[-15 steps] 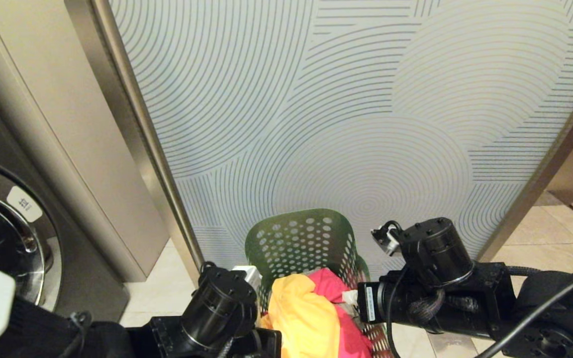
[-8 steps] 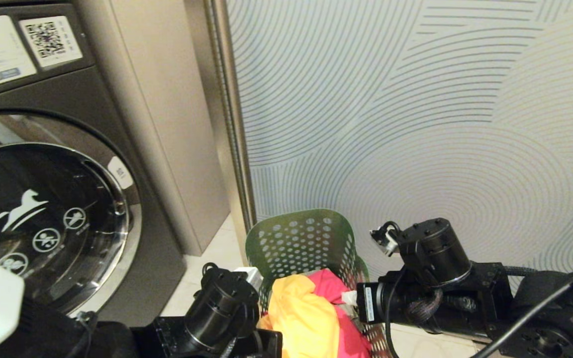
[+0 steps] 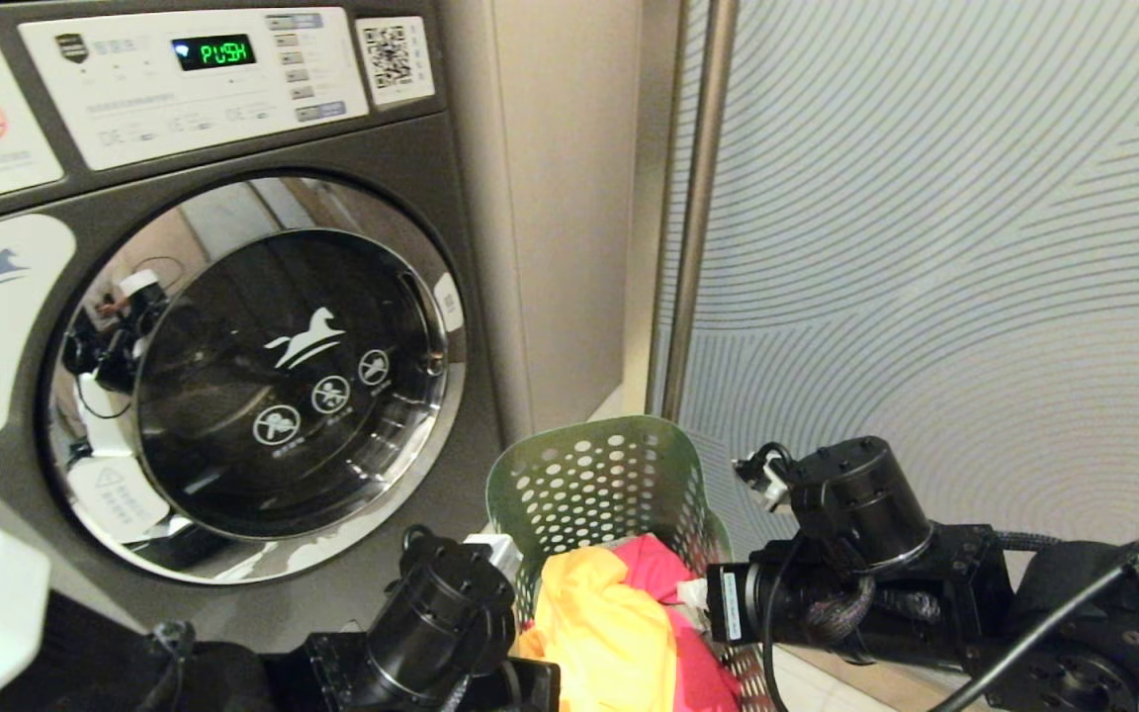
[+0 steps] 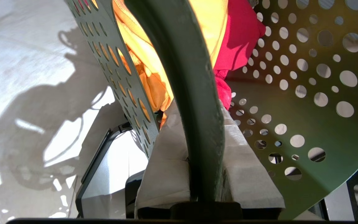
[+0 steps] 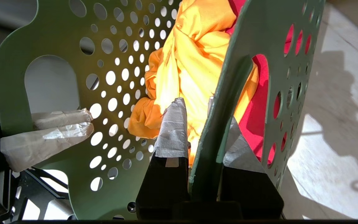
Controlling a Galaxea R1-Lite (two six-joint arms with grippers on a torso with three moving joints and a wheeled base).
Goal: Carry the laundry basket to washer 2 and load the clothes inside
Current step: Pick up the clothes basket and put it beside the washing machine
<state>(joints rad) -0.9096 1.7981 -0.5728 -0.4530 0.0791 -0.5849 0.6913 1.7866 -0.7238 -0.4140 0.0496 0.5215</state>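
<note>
Head view – basket: the green laundry basket is hanging between the two arms, its far wall nearest the patterned glass panel, with nothing visibly under it.
Head view – load: the clothes are sitting inside – a yellow-orange garment in front and a pink-red garment behind it; a bit of a grey piece is showing.
Head view – machine: a dark grey front-loader with the green "PUSH" display is filling the robot's left side, its chrome-ringed door closed. A "1" label can be read here, so this is washer 1, not washer 2.
Left wrist view – left gripper: its taped fingers are pressing together on the basket's rim, one inside the wall and one outside.
Left wrist view – floor: pale floor tiles are showing beyond the basket wall, well apart from it.
Right wrist view – right gripper: its taped fingers are clamping the opposite wall's rim the same way, beside a cut-out handle.
Right wrist view – across: the left gripper's taped tips are showing at the far handle opening.
Progress – done: the basket is being held on both sides, loaded.
Progress – left: by my reading the carry is only partway – reaching washer 2, setting the basket down, opening the door and moving every garment in are not yet done.
</note>
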